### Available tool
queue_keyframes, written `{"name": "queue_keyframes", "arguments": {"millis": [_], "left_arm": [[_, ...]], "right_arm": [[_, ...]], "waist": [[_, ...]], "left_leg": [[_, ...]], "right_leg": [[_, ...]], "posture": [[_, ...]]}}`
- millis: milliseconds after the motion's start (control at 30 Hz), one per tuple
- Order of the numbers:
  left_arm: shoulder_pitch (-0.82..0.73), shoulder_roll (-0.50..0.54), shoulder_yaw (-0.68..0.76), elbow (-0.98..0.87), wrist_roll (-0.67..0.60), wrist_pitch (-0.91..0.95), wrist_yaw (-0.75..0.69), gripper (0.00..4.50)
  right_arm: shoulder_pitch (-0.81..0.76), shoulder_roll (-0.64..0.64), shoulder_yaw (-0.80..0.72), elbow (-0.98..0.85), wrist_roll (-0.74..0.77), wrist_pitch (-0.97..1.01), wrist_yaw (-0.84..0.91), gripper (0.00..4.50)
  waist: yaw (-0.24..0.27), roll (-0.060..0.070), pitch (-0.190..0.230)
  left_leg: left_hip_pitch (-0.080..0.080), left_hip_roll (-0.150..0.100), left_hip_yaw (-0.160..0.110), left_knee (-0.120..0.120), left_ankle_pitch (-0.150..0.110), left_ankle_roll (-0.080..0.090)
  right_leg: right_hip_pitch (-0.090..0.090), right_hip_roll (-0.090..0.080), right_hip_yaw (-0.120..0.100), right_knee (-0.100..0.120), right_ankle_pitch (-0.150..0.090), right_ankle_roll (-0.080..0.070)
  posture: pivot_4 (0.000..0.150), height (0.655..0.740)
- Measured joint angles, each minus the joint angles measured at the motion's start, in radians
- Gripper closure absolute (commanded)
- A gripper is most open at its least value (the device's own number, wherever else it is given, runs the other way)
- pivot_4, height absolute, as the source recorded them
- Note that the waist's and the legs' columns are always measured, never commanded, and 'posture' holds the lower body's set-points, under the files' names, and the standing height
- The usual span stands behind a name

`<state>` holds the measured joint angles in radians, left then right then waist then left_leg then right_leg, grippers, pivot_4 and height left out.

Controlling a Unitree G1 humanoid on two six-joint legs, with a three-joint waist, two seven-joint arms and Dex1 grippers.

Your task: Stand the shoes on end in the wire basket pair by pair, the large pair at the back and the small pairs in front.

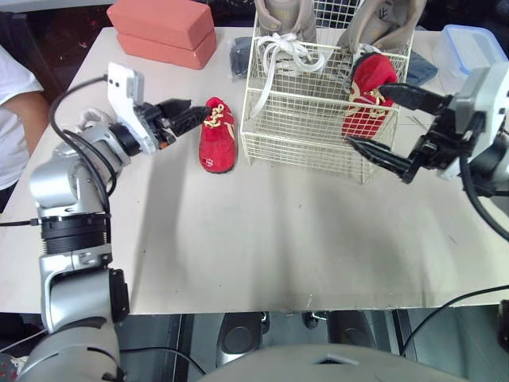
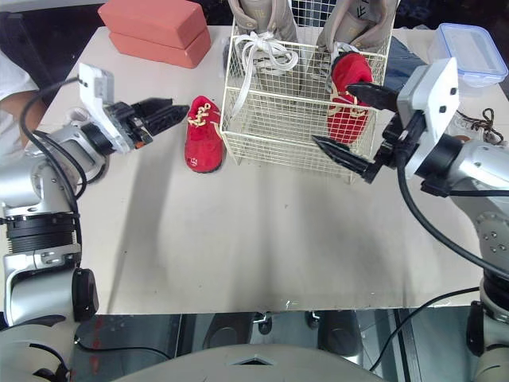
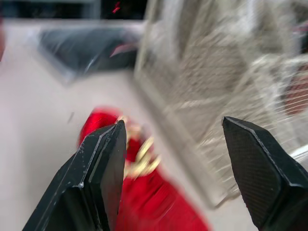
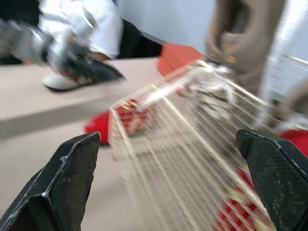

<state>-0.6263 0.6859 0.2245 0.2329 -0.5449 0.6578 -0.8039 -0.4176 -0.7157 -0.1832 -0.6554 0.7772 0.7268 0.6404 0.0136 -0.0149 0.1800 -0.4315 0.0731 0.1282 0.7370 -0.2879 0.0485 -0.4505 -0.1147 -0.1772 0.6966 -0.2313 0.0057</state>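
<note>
The wire basket [image 1: 302, 119] stands at the table's back middle. Two large beige shoes [image 1: 282, 16] stand on end at its back. A small red shoe [image 1: 367, 76] stands on end in the basket's front right corner. Its mate, a second small red shoe [image 1: 216, 139], lies flat on the table just left of the basket. My left gripper [image 1: 195, 114] is open, its fingertips at that shoe's laced end without closing on it. My right gripper [image 1: 364, 113] is open wide at the basket's right front corner, holding nothing.
Two salmon boxes [image 1: 163, 32] are stacked at the back left. A clear plastic container [image 1: 469, 48] sits at the back right, with dark cloth [image 1: 421, 68] beside the basket. A person's white sleeve [image 1: 16, 95] is at the left edge.
</note>
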Motion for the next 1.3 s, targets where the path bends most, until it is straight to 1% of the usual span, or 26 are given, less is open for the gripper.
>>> {"name": "queue_keyframes", "arguments": {"millis": [133,233,433,567,667,767,867,967,1100,1300], "left_arm": [[0.000,-0.055,-0.012,0.130,0.054,-0.059,0.031,1.02],[-0.023,-0.090,-0.006,0.222,0.057,-0.072,0.053,1.02],[-0.127,-0.103,0.049,0.329,0.040,-0.076,0.069,1.02],[-0.162,-0.103,0.087,0.411,0.005,-0.021,0.041,1.02],[-0.216,-0.088,0.087,0.510,0.002,0.026,-0.010,1.02],[-0.294,-0.039,0.077,0.634,0.023,0.058,-0.053,1.02],[-0.354,-0.001,0.023,0.720,0.072,0.082,-0.139,1.02],[-0.374,0.009,-0.013,0.779,0.099,0.112,-0.219,1.02],[-0.442,0.046,-0.102,0.894,0.191,0.132,-0.387,1.02],[-0.501,0.054,-0.175,1.000,0.298,0.084,-0.498,1.02]], "right_arm": [[0.018,0.011,0.056,-0.040,0.024,0.011,0.008,0.02],[0.040,-0.005,0.084,-0.042,-0.009,0.008,0.008,0.02],[0.050,-0.011,0.091,-0.042,-0.034,-0.001,0.007,0.02],[0.051,-0.011,0.091,-0.042,-0.046,-0.010,0.005,0.02],[0.051,-0.009,0.093,-0.041,-0.049,-0.011,0.003,0.02],[0.050,-0.009,0.096,-0.041,-0.054,-0.012,0.003,0.02],[0.050,-0.008,0.097,-0.040,-0.060,-0.012,0.001,0.02],[0.050,-0.005,0.098,-0.040,-0.063,-0.012,-0.002,0.02],[0.049,0.003,0.100,-0.040,-0.065,-0.012,-0.011,0.02],[0.049,0.010,0.102,-0.040,-0.066,-0.012,-0.014,0.02]], "waist": [[0.001,-0.001,0.000],[0.001,-0.002,0.000],[-0.002,-0.003,0.000],[-0.004,-0.003,0.000],[-0.001,-0.003,0.000],[-0.003,-0.003,0.000],[-0.002,-0.003,0.000],[-0.003,-0.004,0.000],[-0.004,-0.004,0.000],[-0.004,-0.004,0.000]], "left_leg": [[0.000,0.000,0.000,0.000,0.000,0.000],[0.000,0.000,-0.001,0.000,0.000,0.000],[0.000,0.000,0.000,0.000,0.000,0.000],[0.000,0.000,0.000,0.000,0.000,0.000],[0.000,0.000,0.000,0.000,0.000,0.000],[0.000,-0.001,0.000,0.000,0.000,0.000],[0.000,-0.001,0.001,0.000,0.000,0.000],[0.000,-0.001,0.001,0.001,0.000,0.000],[0.000,-0.001,0.001,0.000,0.000,0.000],[-0.001,-0.001,0.001,0.001,0.000,0.000]], "right_leg": [[0.000,0.000,-0.001,0.000,0.000,0.000],[0.000,0.000,-0.001,0.000,0.000,0.000],[0.000,0.000,-0.001,0.000,0.000,0.000],[0.000,0.000,-0.001,0.000,0.000,0.000],[0.000,0.000,-0.002,0.000,-0.001,0.002],[0.000,0.000,-0.002,0.000,-0.002,0.003],[0.000,0.000,-0.003,0.000,-0.002,0.003],[0.000,0.000,-0.003,0.001,-0.002,0.003],[-0.001,0.001,-0.003,0.001,-0.002,0.003],[-0.001,0.000,-0.003,0.001,-0.002,0.003]], "posture": [[0.150,0.6860],[0.150,0.6860],[0.150,0.6860],[0.150,0.6860],[0.150,0.6860],[0.150,0.6860],[0.150,0.6860],[0.150,0.6860],[0.150,0.6860],[0.150,0.6860]]}}
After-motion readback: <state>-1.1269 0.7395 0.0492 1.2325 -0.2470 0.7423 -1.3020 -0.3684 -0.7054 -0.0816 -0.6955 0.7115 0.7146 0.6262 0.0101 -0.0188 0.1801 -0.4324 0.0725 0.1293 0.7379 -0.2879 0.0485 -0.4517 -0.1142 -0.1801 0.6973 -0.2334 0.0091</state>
